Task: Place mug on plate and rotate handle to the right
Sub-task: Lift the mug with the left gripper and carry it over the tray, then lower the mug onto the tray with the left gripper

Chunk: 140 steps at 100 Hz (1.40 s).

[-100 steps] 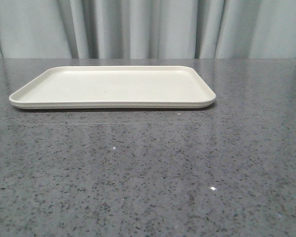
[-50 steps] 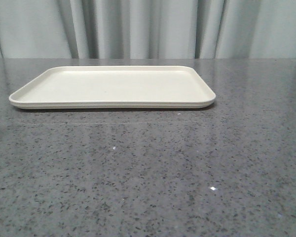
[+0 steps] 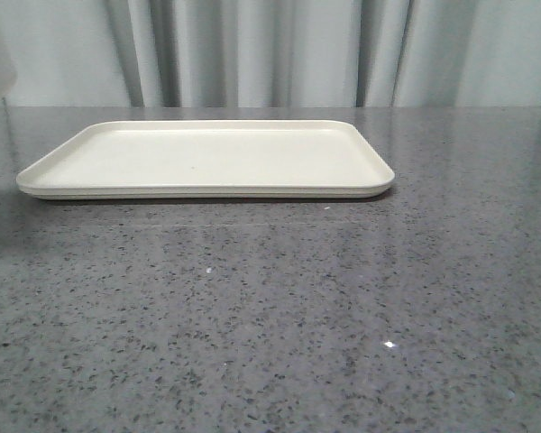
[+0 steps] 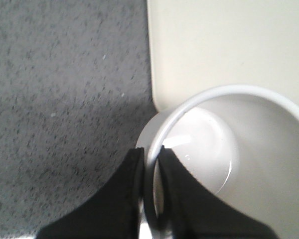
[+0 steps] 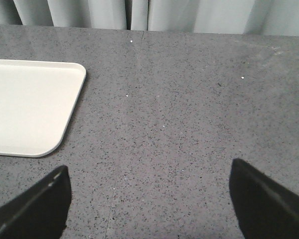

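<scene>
The left gripper [image 4: 152, 164] pinches the white mug's [image 4: 229, 149] rim at the cream plate's [image 4: 229, 45] corner; the right gripper [image 5: 149, 199] is spread wide above the table [image 5: 189, 114].

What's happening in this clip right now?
The left gripper is pinching the rim of the white mug, one finger inside and one outside, and holds it above the corner of the cream plate. The plate has nothing on it in the front view. The right gripper hangs open over the grey table, holding nothing.
</scene>
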Each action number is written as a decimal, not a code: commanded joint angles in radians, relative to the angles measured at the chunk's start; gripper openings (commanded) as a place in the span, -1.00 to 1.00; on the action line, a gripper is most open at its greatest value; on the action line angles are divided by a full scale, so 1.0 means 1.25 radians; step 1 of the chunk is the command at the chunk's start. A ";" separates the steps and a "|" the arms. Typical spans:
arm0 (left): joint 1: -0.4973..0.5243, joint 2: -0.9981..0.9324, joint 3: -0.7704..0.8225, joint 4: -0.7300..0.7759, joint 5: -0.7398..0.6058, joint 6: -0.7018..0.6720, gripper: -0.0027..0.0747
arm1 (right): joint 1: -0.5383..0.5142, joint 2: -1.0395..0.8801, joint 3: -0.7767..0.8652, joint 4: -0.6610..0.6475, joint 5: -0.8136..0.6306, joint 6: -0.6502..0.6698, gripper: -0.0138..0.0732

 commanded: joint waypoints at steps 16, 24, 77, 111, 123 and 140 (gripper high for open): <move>-0.012 0.071 -0.095 -0.074 -0.069 -0.006 -0.98 | -0.004 0.010 -0.026 0.000 -0.082 -0.005 0.78; -0.031 0.106 -0.098 -0.083 -0.093 -0.008 -0.98 | -0.004 0.010 -0.026 0.000 -0.085 -0.005 0.78; -0.222 0.373 -0.246 -0.074 -0.176 -0.041 -0.98 | -0.004 0.010 -0.026 0.000 -0.085 -0.005 0.78; -0.282 0.507 -0.395 0.026 -0.091 -0.095 -0.98 | -0.004 0.010 -0.026 0.000 -0.085 -0.005 0.78; -0.294 0.527 -0.418 0.034 -0.076 -0.100 -0.98 | -0.004 0.010 -0.026 0.000 -0.085 -0.005 0.78; -0.296 0.530 -0.424 0.045 -0.079 -0.107 -0.98 | -0.004 0.010 -0.026 0.000 -0.086 -0.005 0.78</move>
